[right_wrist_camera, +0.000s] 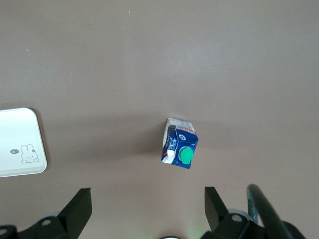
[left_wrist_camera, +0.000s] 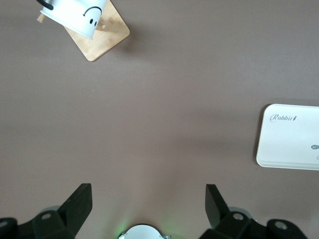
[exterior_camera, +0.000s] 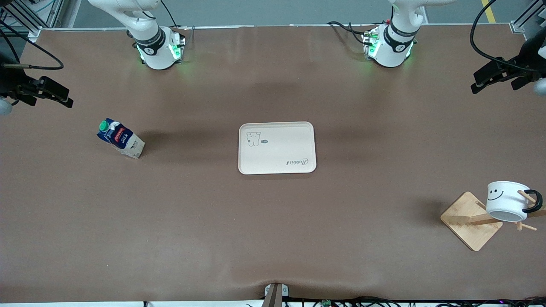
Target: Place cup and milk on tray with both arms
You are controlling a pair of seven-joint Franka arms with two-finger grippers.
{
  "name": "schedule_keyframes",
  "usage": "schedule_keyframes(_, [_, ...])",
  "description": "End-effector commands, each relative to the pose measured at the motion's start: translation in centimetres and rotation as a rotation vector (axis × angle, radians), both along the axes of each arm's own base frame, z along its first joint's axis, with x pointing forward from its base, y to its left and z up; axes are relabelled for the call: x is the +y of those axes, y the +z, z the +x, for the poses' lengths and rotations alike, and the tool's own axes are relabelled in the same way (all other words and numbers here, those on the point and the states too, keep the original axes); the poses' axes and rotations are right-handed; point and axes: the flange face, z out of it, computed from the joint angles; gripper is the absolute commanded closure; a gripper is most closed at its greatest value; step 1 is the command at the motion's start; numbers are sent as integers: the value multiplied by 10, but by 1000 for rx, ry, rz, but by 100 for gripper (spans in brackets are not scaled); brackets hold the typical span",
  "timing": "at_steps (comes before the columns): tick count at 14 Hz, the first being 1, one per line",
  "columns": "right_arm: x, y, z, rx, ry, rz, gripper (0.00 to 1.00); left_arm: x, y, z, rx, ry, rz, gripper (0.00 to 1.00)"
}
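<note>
The cream tray [exterior_camera: 277, 148] lies flat at the middle of the table, with nothing on it. The milk [exterior_camera: 120, 137] stands on the table toward the right arm's end. The cup [exterior_camera: 505, 200] hangs tilted on a peg of a wooden rack toward the left arm's end, nearer the front camera than the tray. My left gripper [left_wrist_camera: 148, 196] is open and empty, high over bare table, with the cup [left_wrist_camera: 75, 15] and tray [left_wrist_camera: 291, 137] far off. My right gripper [right_wrist_camera: 148, 199] is open and empty, high over the table close to the milk [right_wrist_camera: 180, 144]. Both hands are at the edges of the front view.
The rack has a square wooden base [exterior_camera: 469, 221] and thin pegs. My black grippers [exterior_camera: 42, 91] [exterior_camera: 503, 70] stick in over both ends of the table. The arm bases [exterior_camera: 158, 51] [exterior_camera: 390, 47] stand along the table's edge farthest from the front camera.
</note>
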Motion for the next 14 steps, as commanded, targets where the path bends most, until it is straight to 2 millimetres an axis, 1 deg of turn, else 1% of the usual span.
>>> schedule_keyframes(1, [-3, 4, 3, 0, 2, -10, 0, 29, 10, 2, -11, 39, 6, 0])
schedule_keyframes(3, [-4, 4, 3, 1, 0, -10, 0, 45, 7, 4, -16, 74, 16, 0])
schedule_keyframes(5, [-3, 4, 3, 0, 2, -10, 0, 89, -3, 5, -63, 162, 16, 0])
schedule_keyframes(6, [-3, 4, 3, 0, 2, -10, 0, 111, -10, 2, -90, 208, 9, 0])
schedule_keyframes(7, [-3, 4, 3, 0, 2, -10, 0, 126, -17, 2, -111, 233, 13, 0])
schedule_keyframes(9, [-2, 4, 3, 1, 3, -10, 0, 142, -36, 7, -146, 269, 2, 0])
schedule_keyframes(10, [-2, 4, 3, 1, 2, -10, 0, 151, -49, 7, -178, 298, -17, 0])
schedule_keyframes(12, [-4, 4, 3, 0, -1, -10, 0, 164, -82, 4, -255, 347, -39, 0])
schedule_keyframes(14, [-4, 4, 3, 1, 0, -10, 0, 169, -114, 5, -338, 362, -26, 0])
